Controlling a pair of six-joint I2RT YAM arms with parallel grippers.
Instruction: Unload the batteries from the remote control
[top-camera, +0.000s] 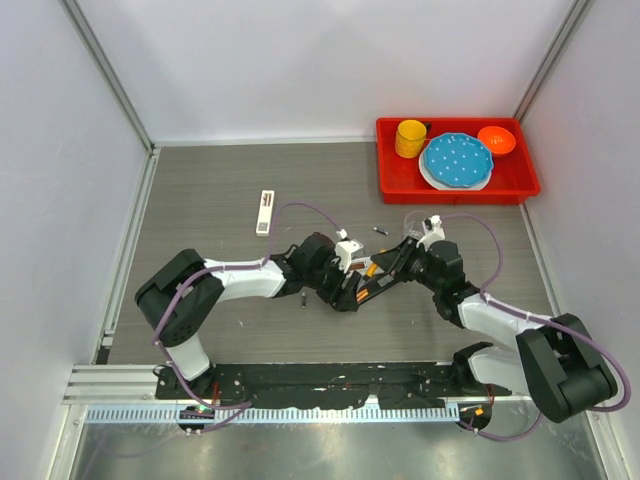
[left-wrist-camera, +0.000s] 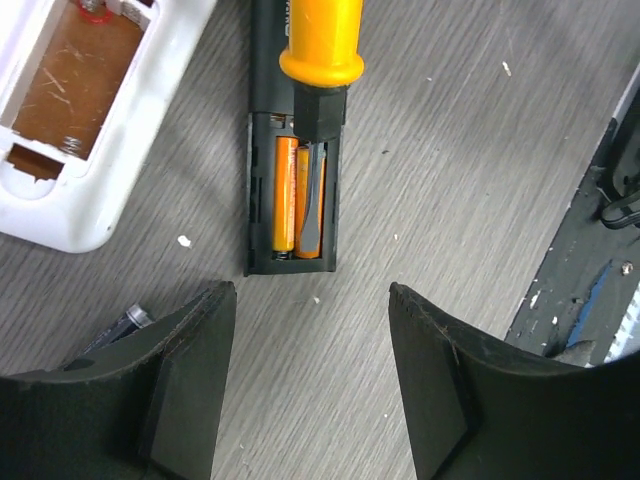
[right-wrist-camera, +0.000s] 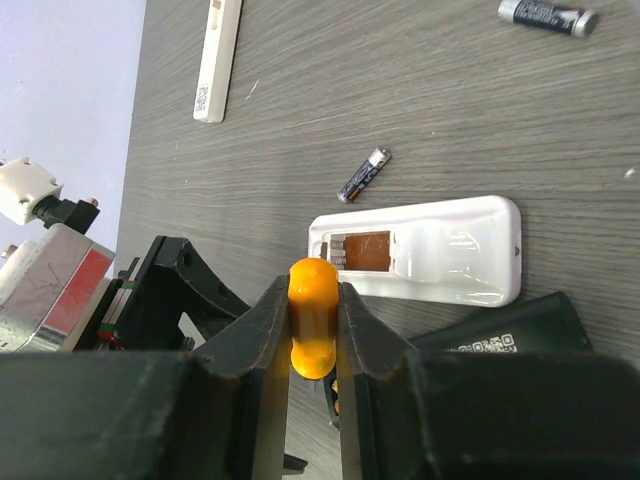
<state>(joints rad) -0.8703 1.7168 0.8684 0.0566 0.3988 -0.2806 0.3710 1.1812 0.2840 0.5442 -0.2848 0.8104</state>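
Two orange batteries sat in the open bay of the black remote, likely light and slick, best levered up at one end; right gripper was clamped on the screwdriver, left gripper spread, empty.

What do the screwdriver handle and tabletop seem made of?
The screwdriver handle looks like smooth orange plastic, softly glossy at its rounded end. The tabletop is matte grey wood-grain, probably laminate; streaks look printed, but I can't be sure.

Bright, even light, faint soft shadows; the right gripper looks slightly blurred up close.
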